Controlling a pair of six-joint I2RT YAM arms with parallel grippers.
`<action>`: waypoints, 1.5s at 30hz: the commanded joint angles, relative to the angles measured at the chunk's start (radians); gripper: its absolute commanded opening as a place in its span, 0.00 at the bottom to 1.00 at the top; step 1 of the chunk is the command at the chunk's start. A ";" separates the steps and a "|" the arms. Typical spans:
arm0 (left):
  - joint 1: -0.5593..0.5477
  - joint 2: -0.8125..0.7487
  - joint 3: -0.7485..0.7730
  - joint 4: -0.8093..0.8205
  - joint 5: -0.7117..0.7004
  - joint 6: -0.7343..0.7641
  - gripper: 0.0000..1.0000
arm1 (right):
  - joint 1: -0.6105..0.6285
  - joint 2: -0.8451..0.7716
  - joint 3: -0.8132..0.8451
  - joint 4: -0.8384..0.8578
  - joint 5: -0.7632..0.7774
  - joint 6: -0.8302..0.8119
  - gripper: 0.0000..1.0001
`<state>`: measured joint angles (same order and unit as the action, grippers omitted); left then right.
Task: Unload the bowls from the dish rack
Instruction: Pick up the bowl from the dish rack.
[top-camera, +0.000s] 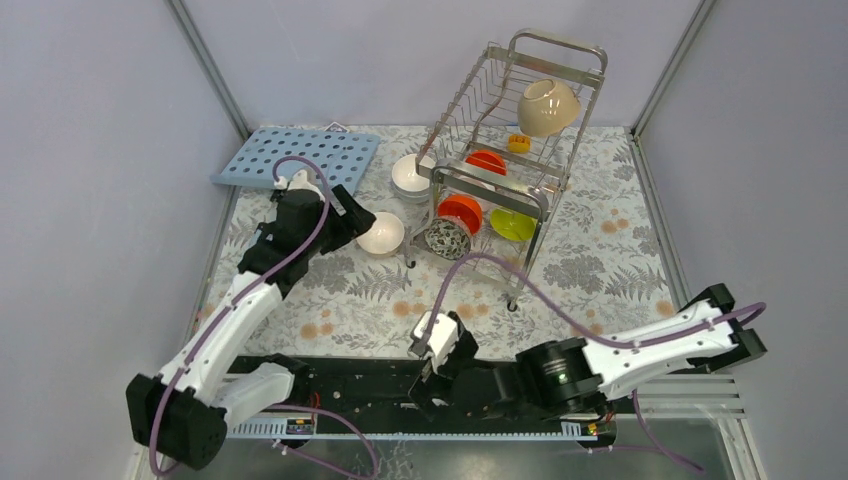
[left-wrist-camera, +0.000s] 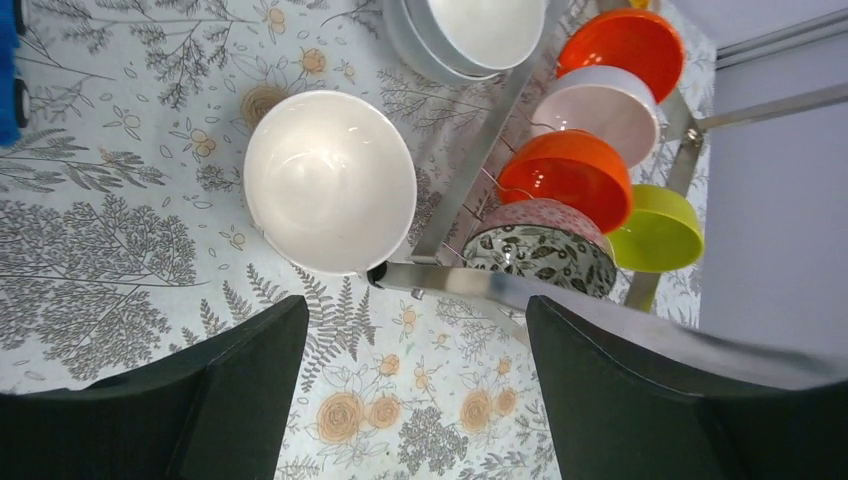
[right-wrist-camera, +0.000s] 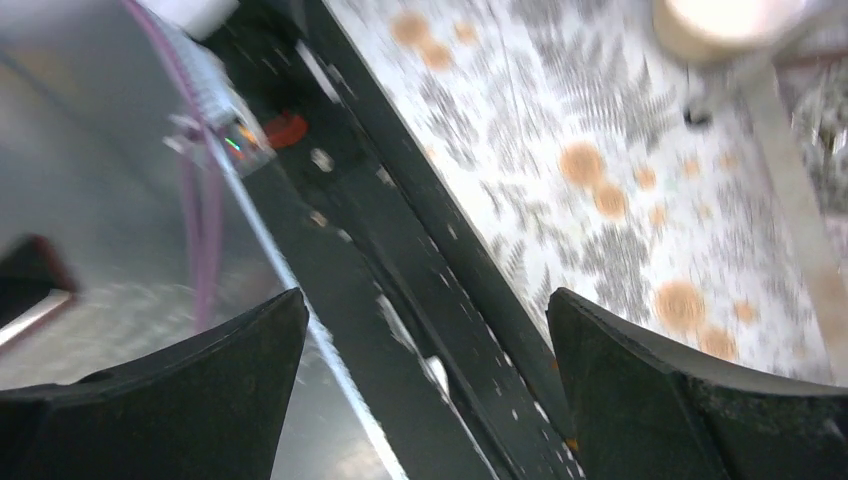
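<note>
a lab test cell: plain grey walls (top-camera: 90, 150), metal frame posts (top-camera: 208, 70).

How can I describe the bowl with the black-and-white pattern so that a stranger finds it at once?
Find the tall shiny steel wire dish rack, then its lower tier. At that tier's near left end stands the round black-and-white patterned bowl, beside a glossy orange-red bowl. It alone is patterned; its neighbours are plain.
</note>
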<state>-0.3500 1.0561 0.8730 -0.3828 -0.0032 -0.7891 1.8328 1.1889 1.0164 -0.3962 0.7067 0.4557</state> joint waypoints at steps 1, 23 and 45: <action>0.005 -0.103 0.053 -0.048 -0.036 0.060 0.84 | 0.006 -0.056 0.251 0.052 -0.070 -0.215 0.96; 0.000 0.094 0.554 0.602 0.348 -0.111 0.92 | -0.193 0.080 1.037 0.432 0.341 -0.919 0.95; -0.192 0.638 1.109 0.419 0.465 -0.039 0.94 | -1.368 -0.099 0.637 0.173 -0.319 0.087 0.95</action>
<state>-0.5049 1.6207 1.8690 0.0795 0.4103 -0.8707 0.5491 1.2118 1.6970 -0.3534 0.4862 0.3519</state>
